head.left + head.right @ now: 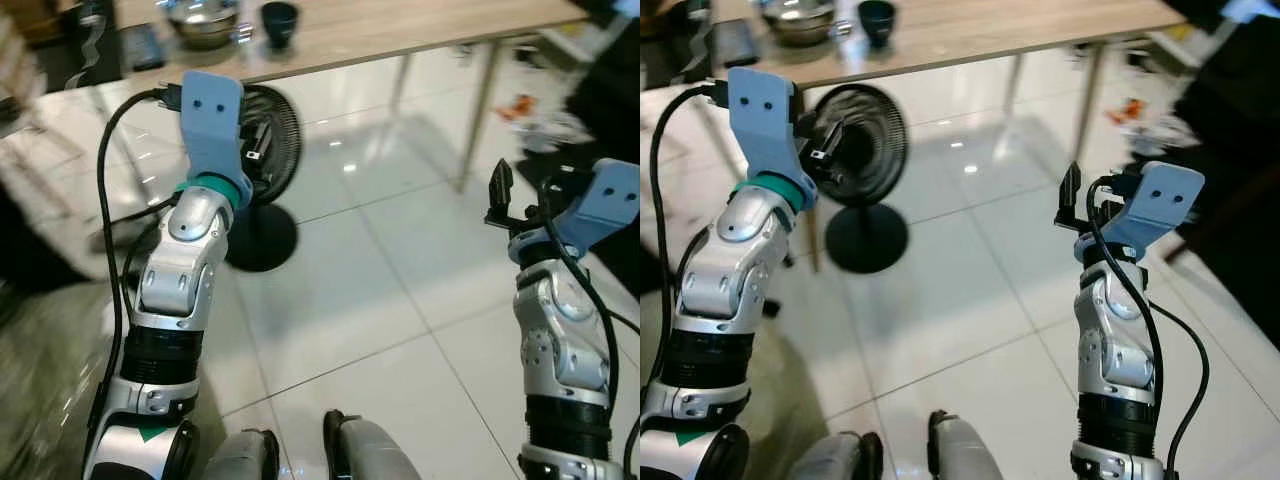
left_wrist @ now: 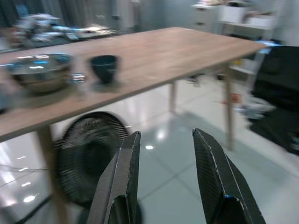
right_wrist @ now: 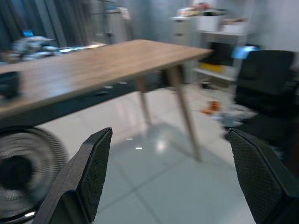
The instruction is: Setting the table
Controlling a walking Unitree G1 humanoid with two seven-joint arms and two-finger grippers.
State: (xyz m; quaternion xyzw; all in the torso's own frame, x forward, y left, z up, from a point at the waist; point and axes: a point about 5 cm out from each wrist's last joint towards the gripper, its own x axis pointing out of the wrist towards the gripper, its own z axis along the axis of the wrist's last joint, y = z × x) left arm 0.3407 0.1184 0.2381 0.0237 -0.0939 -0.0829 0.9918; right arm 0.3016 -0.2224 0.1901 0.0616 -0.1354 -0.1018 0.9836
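Note:
A long wooden table (image 2: 177, 51) stands ahead. On its near left part sit a shiny metal bowl (image 2: 39, 72) and, beside it, a dark cup (image 2: 103, 67). My left gripper (image 2: 168, 186) is raised below the table's edge, short of the bowl and cup; it is open and holds nothing. My right gripper (image 3: 175, 186) is raised on the right, over bare floor; its fingers (image 1: 498, 195) are spread wide, nothing between them. Both views are somewhat blurred.
A black floor fan (image 1: 265, 150) on a round base stands under the table's left end, just beyond my left wrist. Table legs (image 1: 480, 120) come down on the right. A black office chair (image 3: 266, 88) and floor clutter (image 1: 520, 105) lie further right. Glossy white tiles stretch ahead.

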